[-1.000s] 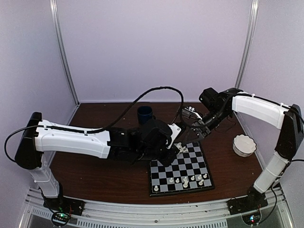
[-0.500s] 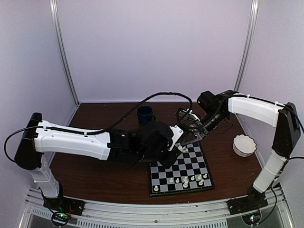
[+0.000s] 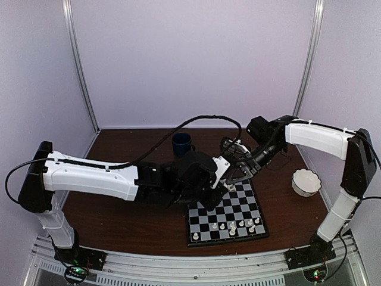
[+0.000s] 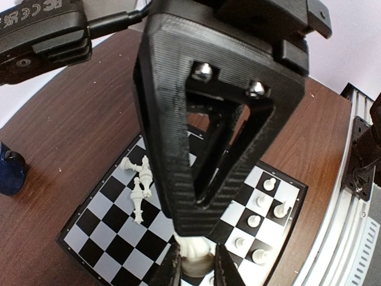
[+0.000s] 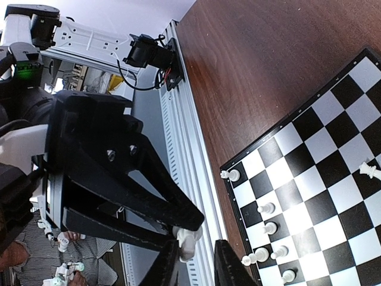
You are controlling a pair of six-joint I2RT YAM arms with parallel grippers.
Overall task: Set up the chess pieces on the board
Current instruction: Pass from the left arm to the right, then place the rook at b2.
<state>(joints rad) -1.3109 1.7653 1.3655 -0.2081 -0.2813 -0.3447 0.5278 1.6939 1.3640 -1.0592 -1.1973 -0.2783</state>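
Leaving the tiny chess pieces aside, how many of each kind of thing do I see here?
Robot arms: 2 (left arm, right arm)
Board: 1
Mug: 1
Bowl: 1
Total: 5

The board (image 3: 229, 210) lies on the table (image 3: 119, 214) toward its near edge, right of the middle; small white chess pieces (image 3: 232, 226) stand in a loose row along the board's near side, with one more at its near left corner; the left gripper (image 3: 224, 183) and the right gripper (image 3: 236, 176) meet tip to tip above the middle of the board's far side, too small here to tell how their jaws stand; a blue mug (image 3: 181, 143) sits near the table's far edge; a white scalloped bowl (image 3: 305, 182) rests close to the right edge, well apart from the board; a black cable (image 3: 202, 117) arcs above the left arm (image 3: 89, 176).
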